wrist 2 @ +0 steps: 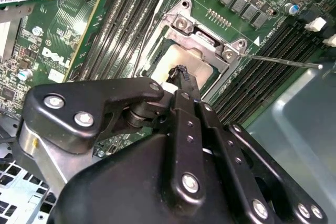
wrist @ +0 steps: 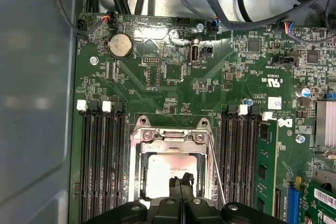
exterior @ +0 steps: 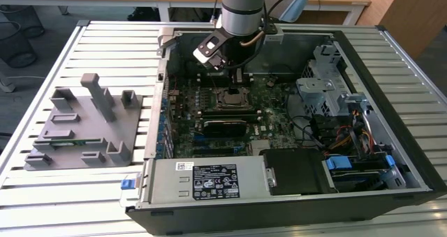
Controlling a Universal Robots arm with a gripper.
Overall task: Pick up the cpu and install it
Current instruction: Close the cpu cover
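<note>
Cpu (wrist: 163, 169) looks already set in its socket; your install is nearly done
gripper (wrist: 181, 180) sits right over it, fingers pinched narrow, holding nothing; retaining lever (wrist: 217, 167) not yet latched

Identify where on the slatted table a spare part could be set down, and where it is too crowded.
Bare slatted table lies beyond the grey fixture, up to the far edge, and in front of it, along the near edge. Inside the computer case it is crowded, most around the cpu, where the gripper hangs.
</note>
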